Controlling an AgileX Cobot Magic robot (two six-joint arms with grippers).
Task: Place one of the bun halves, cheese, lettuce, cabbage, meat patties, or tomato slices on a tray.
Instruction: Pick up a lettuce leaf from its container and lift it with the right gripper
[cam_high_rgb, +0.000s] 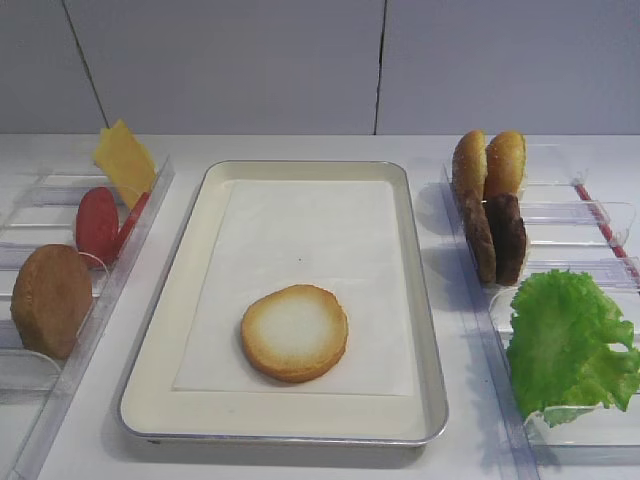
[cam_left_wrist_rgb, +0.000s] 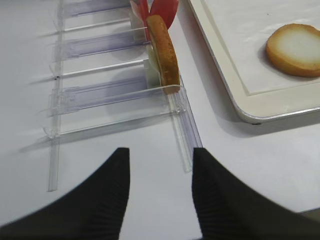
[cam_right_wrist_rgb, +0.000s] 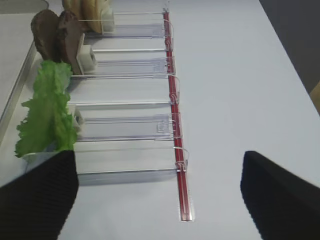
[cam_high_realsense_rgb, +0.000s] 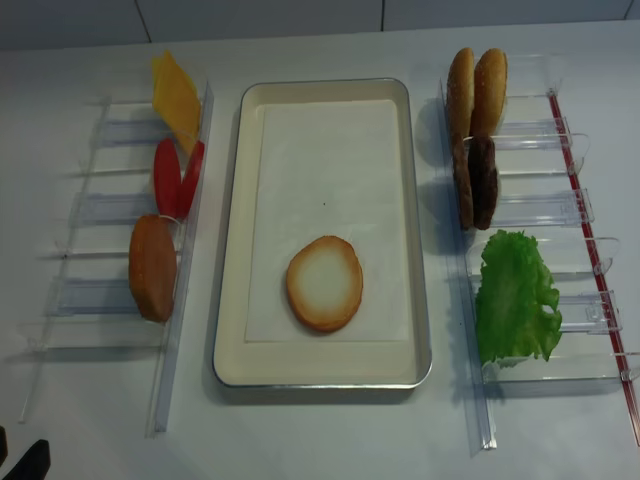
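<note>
On the white paper in the silver tray lies one bun half, pale cut face up. The left rack holds the cheese, red tomato slices and an orange-brown patty on edge. In the right rack stand two bun halves, two meat patties and a large wavy green leaf, the lettuce. The lettuce is in plain view. My right gripper is wide open over bare table at the near end of the right rack. My left gripper is open and empty near the left rack's end.
The clear plastic racks flank the tray, and the right one has a red strip along its outer side. A wall rises behind the table. The tray's near rim lies right of my left fingers.
</note>
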